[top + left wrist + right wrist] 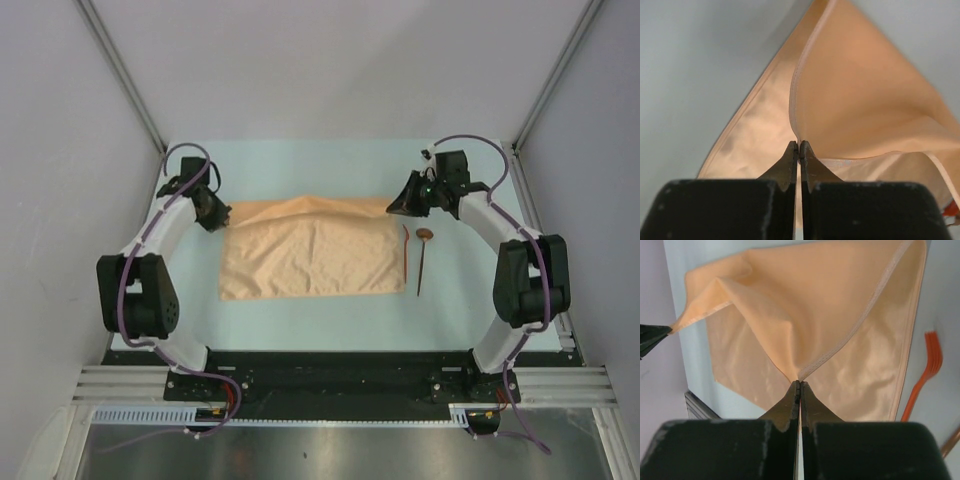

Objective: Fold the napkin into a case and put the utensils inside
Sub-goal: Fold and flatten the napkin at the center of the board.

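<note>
- The left hand is pressed together on the far-left corner of the napkin. The right hand pinches the far-right corner.
- The napkin lies mid-bench with its 12 o'clock edge lifted. The fork and spoon lie just beside it at 3 o'clock.
- Both hands should travel toward 6 o'clock together, level and taut, so the fold lands straight and clear of the fork.

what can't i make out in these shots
- Right wrist: reddish-brown wooden spoon is cut off by the frame's right edge; only a sliver of handle shows.
- Left wrist: orange-red scrap at the right edge, mostly behind the lifted peach-orange cloth napkin; unidentifiable.
- Top: tines of the slim orange-red fork are too small to see.
</note>
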`<state>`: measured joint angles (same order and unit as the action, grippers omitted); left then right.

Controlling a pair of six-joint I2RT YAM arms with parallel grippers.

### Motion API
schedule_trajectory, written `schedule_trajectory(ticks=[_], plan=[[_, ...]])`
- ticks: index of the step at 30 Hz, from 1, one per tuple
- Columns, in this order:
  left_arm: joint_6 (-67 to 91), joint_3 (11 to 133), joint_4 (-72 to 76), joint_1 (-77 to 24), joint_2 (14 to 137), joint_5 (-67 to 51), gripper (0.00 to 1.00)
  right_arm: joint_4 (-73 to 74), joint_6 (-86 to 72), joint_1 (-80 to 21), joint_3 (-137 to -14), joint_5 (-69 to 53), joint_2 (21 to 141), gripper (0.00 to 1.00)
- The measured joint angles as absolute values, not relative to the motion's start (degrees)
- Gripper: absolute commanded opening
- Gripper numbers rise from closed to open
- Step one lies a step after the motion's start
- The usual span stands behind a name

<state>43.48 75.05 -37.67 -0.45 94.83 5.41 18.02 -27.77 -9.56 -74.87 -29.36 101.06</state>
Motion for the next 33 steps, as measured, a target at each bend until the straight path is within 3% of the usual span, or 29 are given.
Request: schedule_trajectory(ticks=[9, 33], plan=[[42.8, 55.9, -44.3, -0.4, 87.6, 6.6, 0.0, 24.2, -23.5, -11.7, -63.9, -27.6, 92.8, 0.0], [39.4, 51.5, -45.1, -0.4, 86.3, 10.3, 0.0, 25.1, -22.2, -13.1, -49.2, -23.8, 89.0, 0.0]])
